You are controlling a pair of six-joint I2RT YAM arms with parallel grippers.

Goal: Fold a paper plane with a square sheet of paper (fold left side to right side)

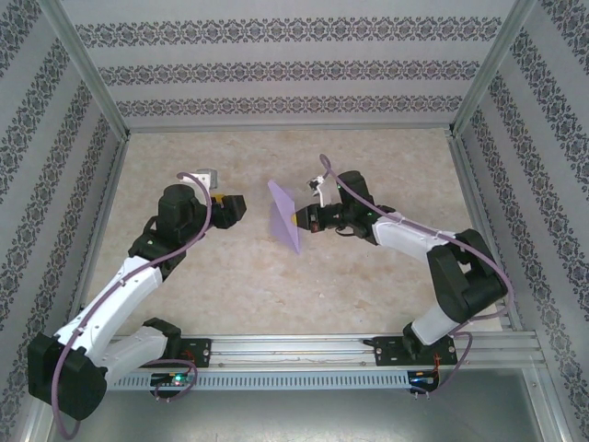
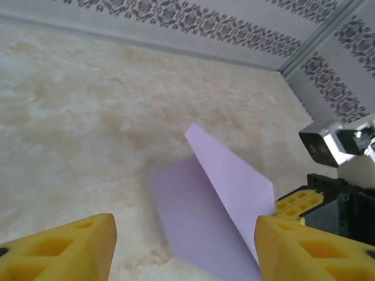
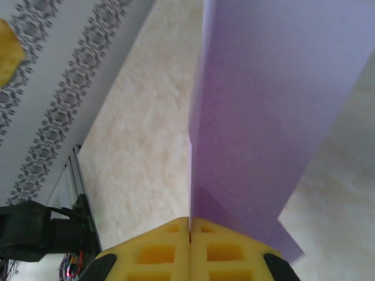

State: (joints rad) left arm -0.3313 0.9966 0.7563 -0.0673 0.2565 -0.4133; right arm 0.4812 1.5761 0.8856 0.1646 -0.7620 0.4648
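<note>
Pinching the half-folded paper (image 1: 286, 213) in the shut jaws of my right gripper (image 1: 298, 219) holds it upright over the table (image 1: 386, 166) for creasing — my left gripper (image 1: 234, 208) waits near, jaws apart, seemingly empty.

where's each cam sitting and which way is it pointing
Top external: above and behind the bases, looking down at the table; both arms, left gripper, right gripper.
Left wrist: faces across the table at the sheet of paper; own open yellow fingers below.
Right wrist: looks along the sheet; own fingers shut on its edge.
All three share the sheet.
</note>
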